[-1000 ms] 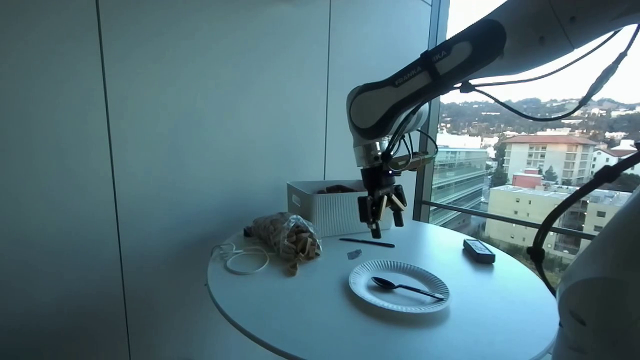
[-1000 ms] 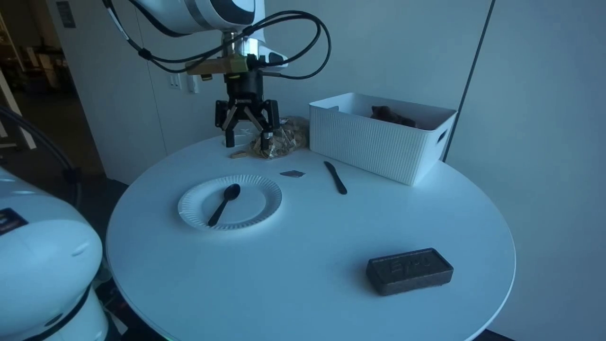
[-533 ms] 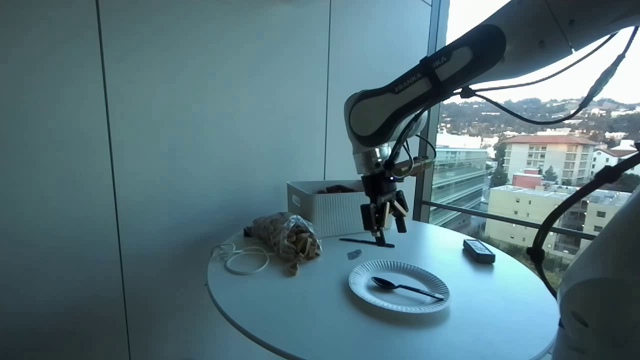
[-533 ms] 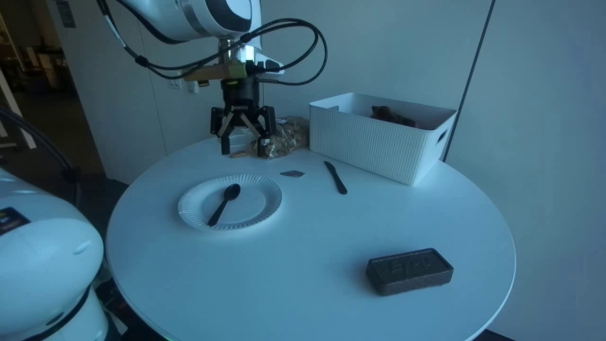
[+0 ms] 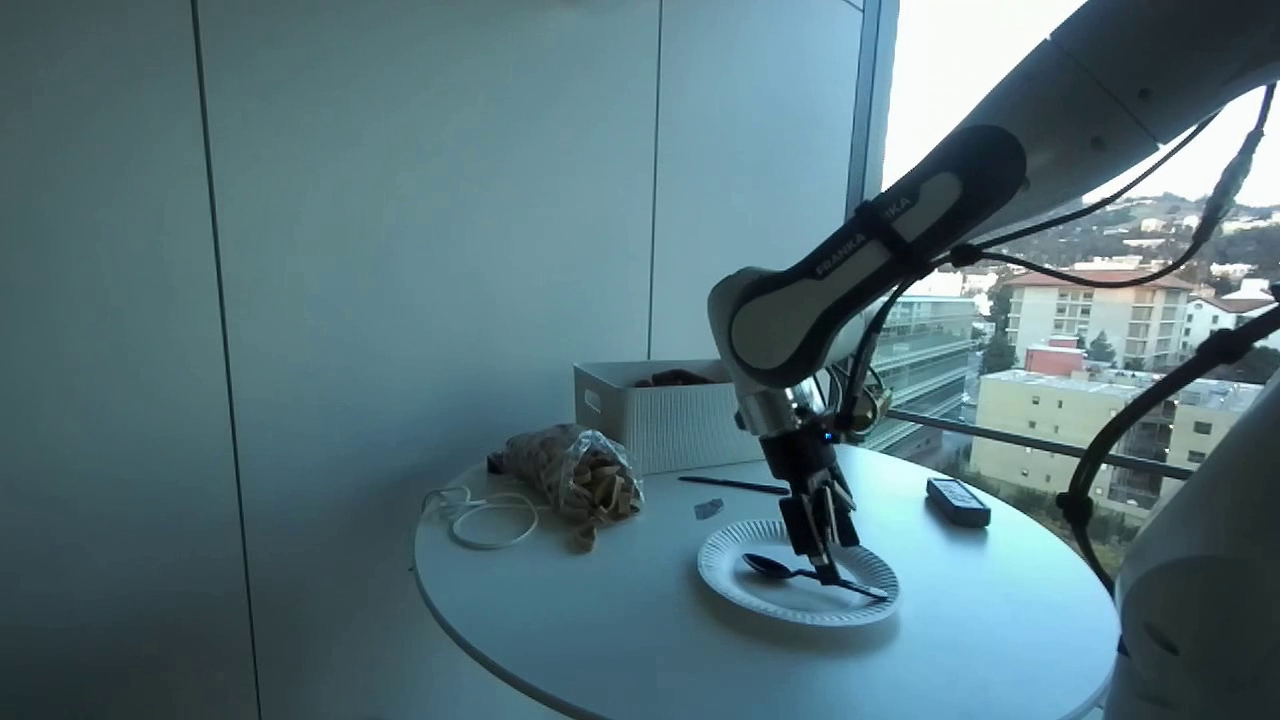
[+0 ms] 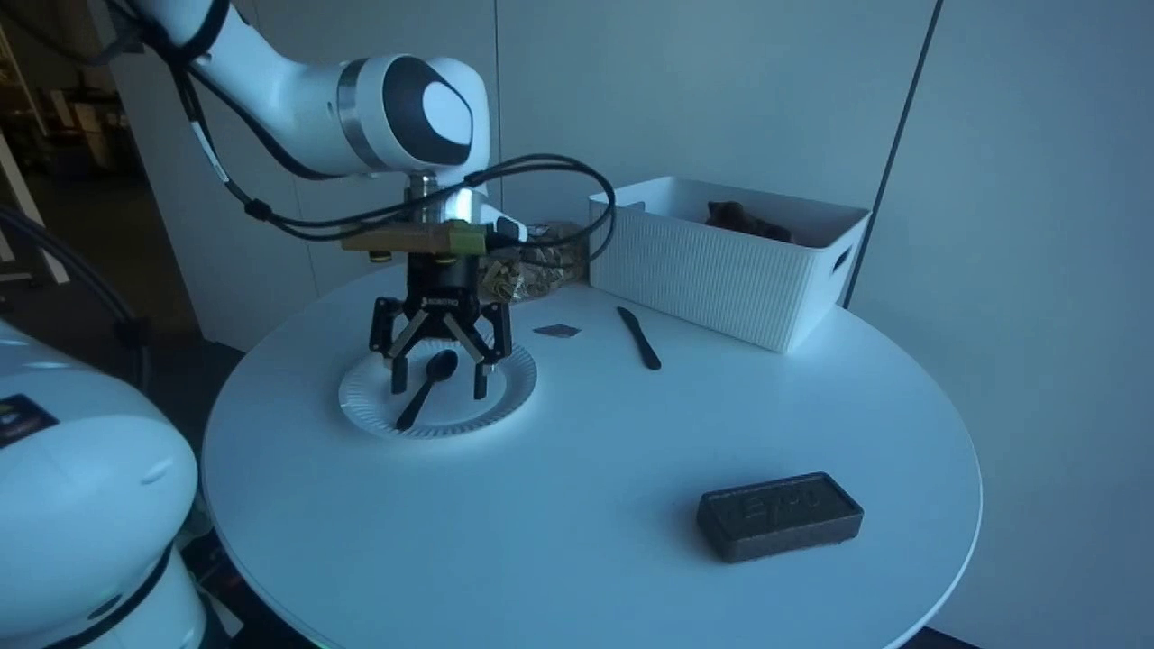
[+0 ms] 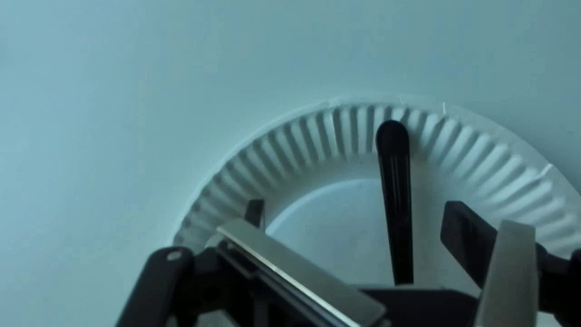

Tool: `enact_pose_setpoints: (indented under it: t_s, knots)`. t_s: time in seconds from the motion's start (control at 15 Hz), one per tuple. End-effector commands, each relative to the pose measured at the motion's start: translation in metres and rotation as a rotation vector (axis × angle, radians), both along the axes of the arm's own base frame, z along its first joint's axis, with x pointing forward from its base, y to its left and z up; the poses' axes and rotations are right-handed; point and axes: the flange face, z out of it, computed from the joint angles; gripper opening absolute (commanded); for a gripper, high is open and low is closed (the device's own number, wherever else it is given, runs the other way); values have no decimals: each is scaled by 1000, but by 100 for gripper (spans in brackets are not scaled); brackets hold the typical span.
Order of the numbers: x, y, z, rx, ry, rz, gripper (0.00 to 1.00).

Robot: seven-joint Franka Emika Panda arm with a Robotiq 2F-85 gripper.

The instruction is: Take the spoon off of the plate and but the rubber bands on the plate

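Observation:
A black spoon (image 5: pixel 767 567) lies on a white paper plate (image 5: pixel 722 585). In an exterior view its bowl (image 6: pixel 441 365) points away from the robot base. My gripper (image 6: pixel 440 382) is open, low over the plate, with its fingers on either side of the spoon. In the wrist view the open gripper (image 7: pixel 356 215) has the spoon handle (image 7: pixel 396 190) between its fingertips, nearer the right one and touching neither; the spoon's bowl is hidden there. The rubber bands (image 5: pixel 605 490) are tan and sit in a clear bag, with one (image 5: pixel 584 538) hanging out onto the table.
A white ribbed bin (image 6: pixel 703 270) with brown things inside stands behind. A black knife (image 6: pixel 638 338) and a small grey scrap (image 6: pixel 557 331) lie between bin and plate. A dark block (image 6: pixel 780 516) sits near the table edge. A white cable (image 5: pixel 495 545) lies beside the bag.
My open gripper has come down and toward the robot base, from above the table's far part to low over the plate. The spoon, plate and bag have not moved.

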Motion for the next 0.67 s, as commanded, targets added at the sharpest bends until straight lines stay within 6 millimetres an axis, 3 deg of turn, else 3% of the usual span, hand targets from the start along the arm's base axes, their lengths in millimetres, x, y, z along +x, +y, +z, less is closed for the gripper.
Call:
enact_pose_setpoints:
  t_s: [0.0, 0.07, 0.13, 0.47, 0.6]
  knots:
    - [-9, 0, -34, 51, -51, 117, 100]
    - [-9, -1, -41, 74, -72, 136, 100]
    - [-8, -2, -43, 77, -86, 153, 82]
    - [3, -9, -47, 97, -126, 180, 44]
    - [-2, -10, -47, 75, -135, 158, 29]
